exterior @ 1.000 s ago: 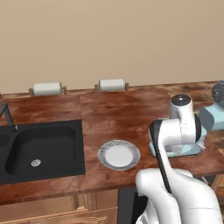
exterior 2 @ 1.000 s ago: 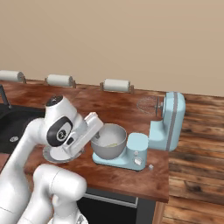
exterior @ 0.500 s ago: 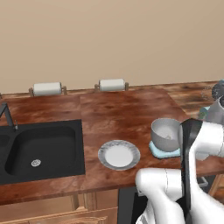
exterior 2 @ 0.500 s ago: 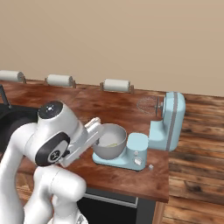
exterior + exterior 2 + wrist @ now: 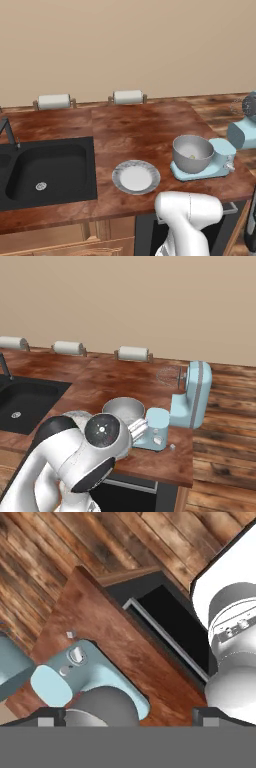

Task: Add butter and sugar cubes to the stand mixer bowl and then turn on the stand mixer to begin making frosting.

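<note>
Plate (image 5: 135, 177) sat left, bare. Bowl (image 5: 192, 153) sat right on the mixer (image 5: 192, 396) base, a small yellowish bit inside. Pincer (image 5: 127, 716) hung released above the knob (image 5: 75, 654). Judged step: switching on; next, reach the knob.

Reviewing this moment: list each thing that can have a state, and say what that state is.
stand mixer: head tilted up, whisk clear of bowl
stand mixer bowl: seated on mixer base, small pale piece inside
plate: empty
sink: empty, dry
hand: open, holding nothing, above the mixer base
</note>
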